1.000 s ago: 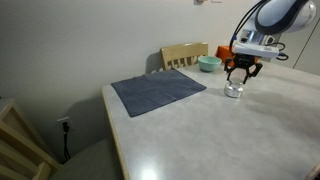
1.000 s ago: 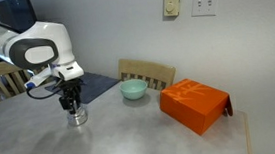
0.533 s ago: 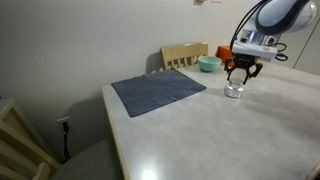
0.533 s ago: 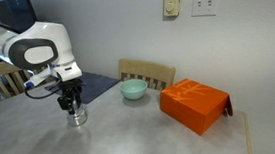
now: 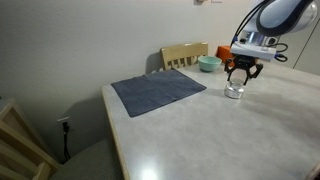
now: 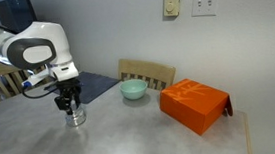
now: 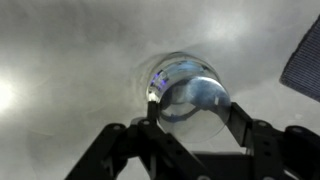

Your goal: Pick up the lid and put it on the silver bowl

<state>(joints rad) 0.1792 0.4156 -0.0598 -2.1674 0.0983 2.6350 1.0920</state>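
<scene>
The lid (image 7: 197, 98) sits directly under the gripper (image 7: 193, 104), between the two fingers, above the grey table (image 5: 200, 140). In the wrist view the fingers (image 7: 152, 100) stand partly apart and are closed against opposite sides of the round shiny rim, so the gripper has hold of the lid. The silver bowl stands on the table at the same spot; in both exterior views the lid and the bowl cannot be told apart. The gripper points straight down, its fingertips well above the table.

A dark cloth mat (image 5: 158, 92) lies to the left of the bowl. In an exterior view a teal bowl (image 6: 134, 89) stands farther back and to the right, and an orange box (image 6: 194, 105) lies well apart on the right.
</scene>
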